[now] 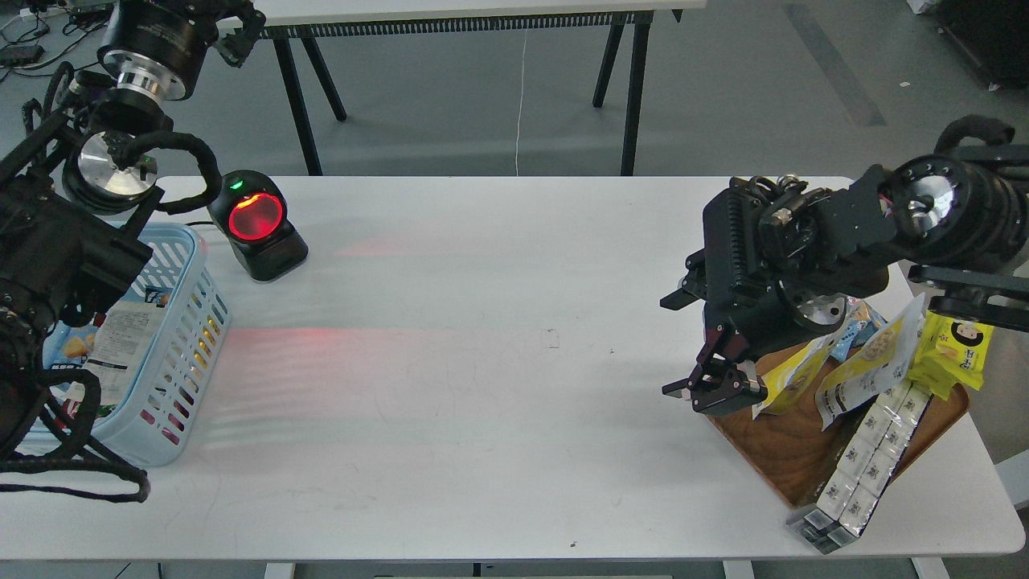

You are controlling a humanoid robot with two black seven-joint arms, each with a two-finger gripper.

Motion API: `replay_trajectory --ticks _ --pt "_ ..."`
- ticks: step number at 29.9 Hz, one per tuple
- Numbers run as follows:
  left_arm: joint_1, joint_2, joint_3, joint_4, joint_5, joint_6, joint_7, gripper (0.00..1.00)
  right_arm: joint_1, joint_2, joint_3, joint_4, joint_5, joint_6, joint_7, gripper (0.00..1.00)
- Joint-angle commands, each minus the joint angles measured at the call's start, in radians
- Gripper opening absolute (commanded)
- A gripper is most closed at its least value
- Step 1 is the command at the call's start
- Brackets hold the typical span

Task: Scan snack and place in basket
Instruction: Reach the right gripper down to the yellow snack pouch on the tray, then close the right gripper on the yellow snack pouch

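Two black robot arms with bright metal joints

The left arm (72, 209) carries polished silver discs, a ribbed silver collar and looping corrugated black cables. The right arm (900, 225) shows a shiny round joint face, a ribbed black block and black fingers (711, 354).

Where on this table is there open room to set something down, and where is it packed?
The white table is bare across its middle, between the scanner and basket on the left and the wooden tray on the right. The front edge is free too. It is crowded at the tray, where packets and the right gripper bunch together.
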Motion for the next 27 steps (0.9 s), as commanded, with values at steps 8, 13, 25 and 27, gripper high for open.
replay_trajectory --ticks 8,13,25,27 --pt "-0.002 0.000 0.000 0.005 0.008 0.000 -0.002 1.00 0.002 -0.121 -0.149 -0.022 -0.050 0.000 0.000 0.95" --pt "-0.001 0.000 0.000 0.005 0.008 0.000 -0.002 1.00 -0.007 -0.134 -0.174 -0.045 -0.050 0.000 0.000 0.95" --pt "-0.001 0.001 0.000 0.007 0.008 0.000 -0.002 1.00 -0.055 -0.100 -0.166 -0.234 -0.050 0.000 0.000 0.92" --pt "-0.001 0.000 0.000 0.008 0.008 0.000 -0.002 1.00 -0.067 -0.100 -0.166 -0.242 -0.050 0.000 0.000 0.90"
